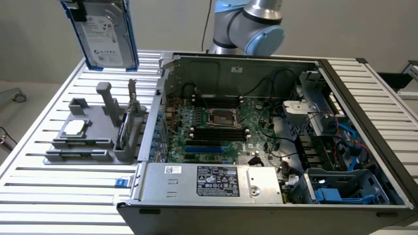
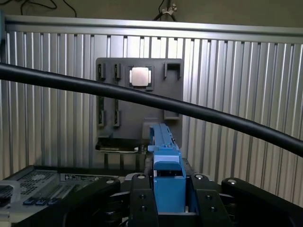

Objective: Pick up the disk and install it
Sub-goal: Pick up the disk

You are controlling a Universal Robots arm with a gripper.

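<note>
Silver-grey flat metal disk [image 1: 104, 36] with the white label and blue plastic carrier hangs on edge above the slatted aluminium table [image 1: 39, 196], off at the exterior view's left and well apart from the open dark computer case [image 1: 365, 93]. The black gripper [image 2: 169, 196] is pinching it by the carrier's edge, probably to leave the flat faces free. The grey plastic fixture [image 1: 85, 147] holds a small square silver chip [image 1: 74, 127]. The blue plastic drive cage [image 1: 349, 188] inside the case looks empty.
</note>
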